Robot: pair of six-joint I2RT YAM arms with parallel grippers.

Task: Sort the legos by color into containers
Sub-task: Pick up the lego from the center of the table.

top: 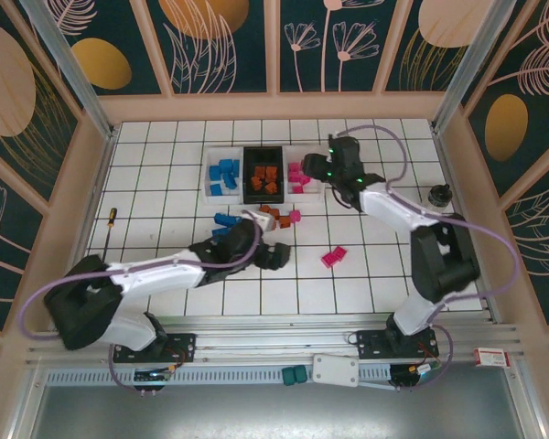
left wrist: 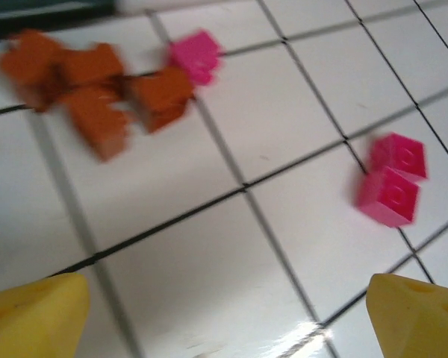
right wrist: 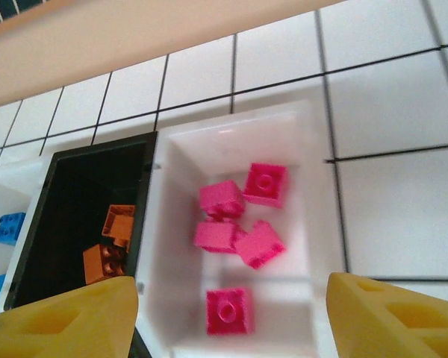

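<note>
1. The left arm (top: 156, 270) lies low across the tiles. The left gripper (top: 276, 256) hovers near the table centre, jaws wide, nothing between them.
2. The right arm (top: 393, 206) folds back toward the far row. The right gripper (top: 322, 170) hangs over the right white bin (top: 293, 194), jaws apart and empty.
3. Top view: the left white bin (top: 208, 174), black bin (top: 245, 174) and right white bin stand side by side. Loose blue legos (top: 227, 222), loose orange-brown legos (top: 273, 216), a single pink lego (top: 295, 217) and a pink pair (top: 333, 257) lie on the tiles.
4. Left wrist view: the pink pair, touching each other, sits ahead of the right yellow finger (left wrist: 418, 317); the orange-brown cluster is blurred.
5. Right wrist view: five binned pink legos (right wrist: 235, 231) can be counted, with binned orange-brown legos (right wrist: 112, 239) in the black bin alongside.
</note>
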